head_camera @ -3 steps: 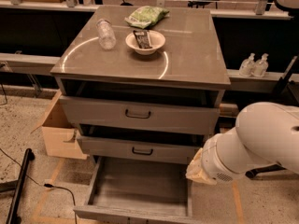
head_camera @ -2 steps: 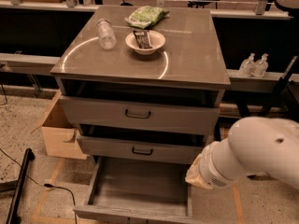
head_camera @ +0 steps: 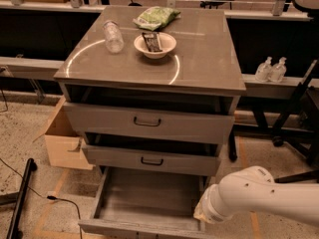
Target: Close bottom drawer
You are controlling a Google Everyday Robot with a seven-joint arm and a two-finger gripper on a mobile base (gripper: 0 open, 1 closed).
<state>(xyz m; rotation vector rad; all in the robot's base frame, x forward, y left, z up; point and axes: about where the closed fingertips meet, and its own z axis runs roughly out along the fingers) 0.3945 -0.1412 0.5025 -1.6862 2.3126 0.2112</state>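
Hanging beside open bottom drawer (head_camera: 147, 199): tool (head_camera: 201, 216)

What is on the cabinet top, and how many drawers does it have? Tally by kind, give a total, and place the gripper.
Drawers: 3 (top drawer, middle drawer, bottom drawer, pulled far out)
Bowl: 1
Clear bottle: 1
Green bag: 1
Dark packet, in the bowl: 1
Total: 7
The gripper is low, at the bottom drawer's right side.

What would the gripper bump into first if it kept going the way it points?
Probably the bottom drawer's right wall: the gripper sits just beside it, pointing left. Depth is unclear.
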